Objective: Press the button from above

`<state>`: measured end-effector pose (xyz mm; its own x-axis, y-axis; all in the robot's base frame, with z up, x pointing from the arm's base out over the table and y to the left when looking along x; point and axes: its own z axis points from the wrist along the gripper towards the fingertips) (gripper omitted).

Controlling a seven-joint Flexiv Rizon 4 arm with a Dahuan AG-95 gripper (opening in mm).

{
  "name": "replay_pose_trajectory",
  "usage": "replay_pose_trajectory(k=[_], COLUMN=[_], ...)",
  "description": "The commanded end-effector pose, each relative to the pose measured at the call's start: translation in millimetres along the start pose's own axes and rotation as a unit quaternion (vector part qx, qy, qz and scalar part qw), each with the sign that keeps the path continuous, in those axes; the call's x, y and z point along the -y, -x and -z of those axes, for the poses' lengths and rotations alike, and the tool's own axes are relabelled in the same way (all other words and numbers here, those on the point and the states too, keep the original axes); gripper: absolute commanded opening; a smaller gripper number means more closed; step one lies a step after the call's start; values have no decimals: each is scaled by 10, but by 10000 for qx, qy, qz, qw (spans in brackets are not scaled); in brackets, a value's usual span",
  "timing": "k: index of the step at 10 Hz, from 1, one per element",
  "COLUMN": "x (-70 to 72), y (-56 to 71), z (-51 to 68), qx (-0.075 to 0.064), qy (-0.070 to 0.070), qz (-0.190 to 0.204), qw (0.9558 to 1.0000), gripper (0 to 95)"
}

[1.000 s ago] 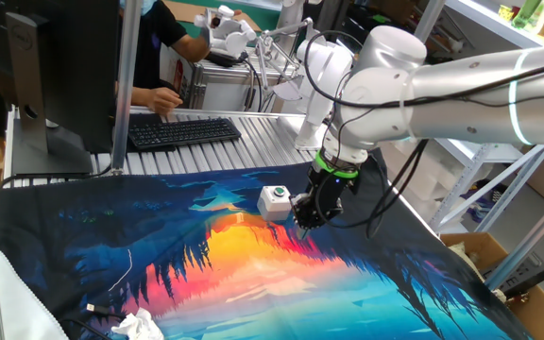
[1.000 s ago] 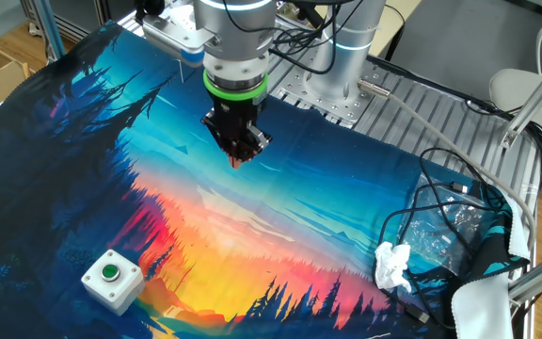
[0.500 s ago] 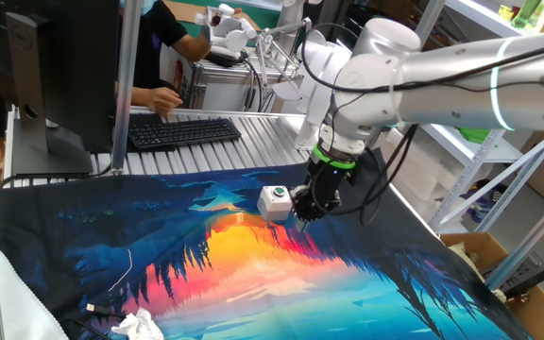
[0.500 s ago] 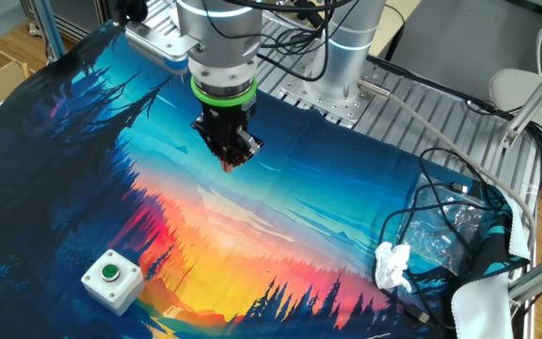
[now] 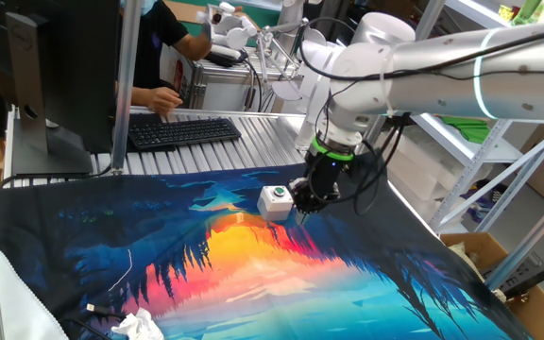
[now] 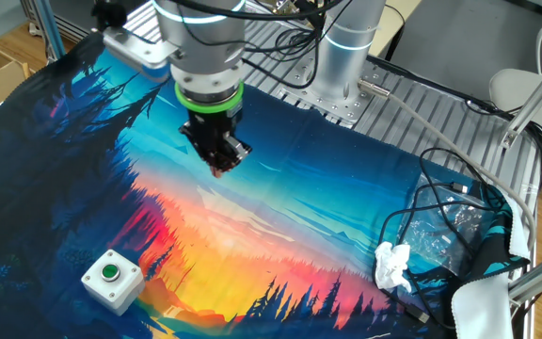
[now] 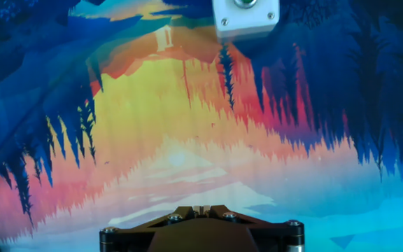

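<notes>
Worktop [image 6: 459, 104]: ribbed metal surface, most of it covered by a printed cloth [image 6: 280, 245] showing a blue forest and orange sunset. Cloth lies flat in the middle, rumpled at the edges.

Arm [image 5: 442, 66]: white, reaches in from the right in one fixed view, wrist bent down over the cloth. Green ring just above the tool. Cables run along the arm.

Person [image 5: 163, 57] seated behind the worktop, dark top, hand at a black keyboard [image 5: 182, 132]. Dark monitor [image 5: 36, 66] to the left of it.

Tangle of black cables [image 6: 450, 217] at the cloth's far edge in the other fixed view, with a crumpled white wad [image 6: 393, 266] beside it.

Tool [image 6: 217, 168]: dark, pointing down, hanging above the cloth and well apart from the button in the other fixed view. Hand view shows the two fingertips meeting at the bottom edge with no gap; closed, gripping nothing.

Button [image 6: 112, 280]: white box, round green cap on top, sitting upright on the dark blue part of the cloth. In the hand view it lies at the top edge [image 7: 246, 19], ahead of the fingertips. In one fixed view it appears just left of the tool [image 5: 274, 201].
</notes>
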<state>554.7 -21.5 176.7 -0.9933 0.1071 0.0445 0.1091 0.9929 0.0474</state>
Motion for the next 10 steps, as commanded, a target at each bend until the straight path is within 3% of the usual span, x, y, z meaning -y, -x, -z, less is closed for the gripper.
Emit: replay_pose_trajectory(k=[1, 10], x=[15, 110], y=[61, 292], z=[12, 15], qx=[-31, -46], qy=[9, 6], qz=[2, -23], qw=[10000, 10000], gripper=[0, 0])
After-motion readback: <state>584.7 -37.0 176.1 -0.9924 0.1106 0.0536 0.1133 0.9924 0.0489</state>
